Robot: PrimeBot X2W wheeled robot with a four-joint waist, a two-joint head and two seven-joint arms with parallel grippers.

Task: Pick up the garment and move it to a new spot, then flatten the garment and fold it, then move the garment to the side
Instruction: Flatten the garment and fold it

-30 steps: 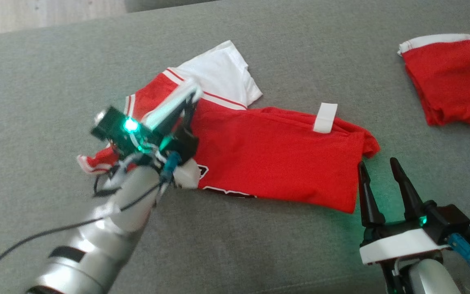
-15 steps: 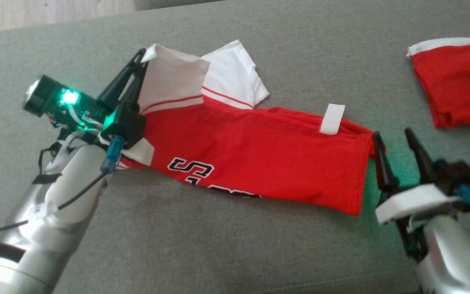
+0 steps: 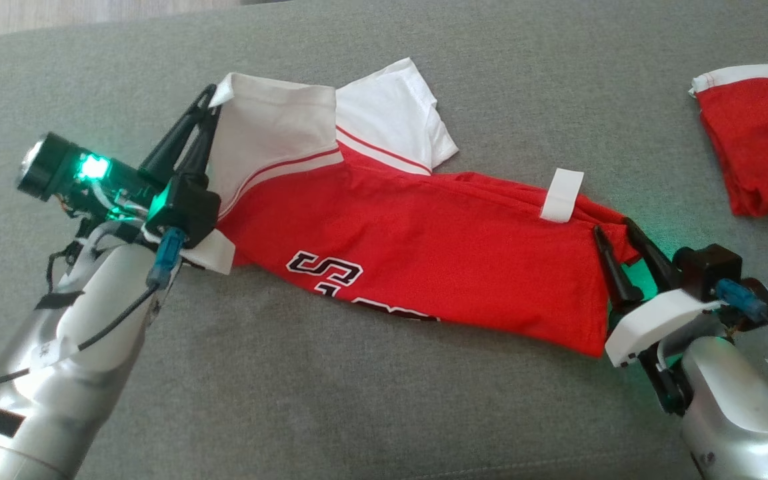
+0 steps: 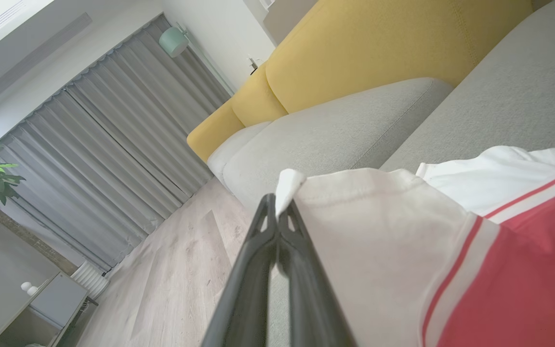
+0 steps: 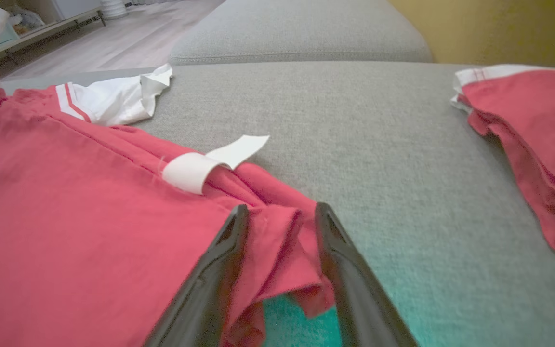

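The red jersey (image 3: pixel 424 267) lies stretched across the grey sofa seat (image 3: pixel 384 413). Our left gripper (image 3: pixel 205 107) pinches its raised white sleeve (image 3: pixel 271 140) tight. Our right gripper (image 3: pixel 613 228) straddles the hem corner, fingers apart. Another red garment (image 3: pixel 757 153) lies well apart.

Right claw (image 5: pixel 282 208), fingers (image 5: pixel 205 289) apart, straddles the garment (image 5: pixel 89 202) corner.

Red garment (image 3: pixel 457 267), black white-edged lettering (image 3: pixel 324 270), a large "S" legible, remainder cut off at fold

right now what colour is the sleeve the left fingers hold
White sleeve, best in left wrist view.
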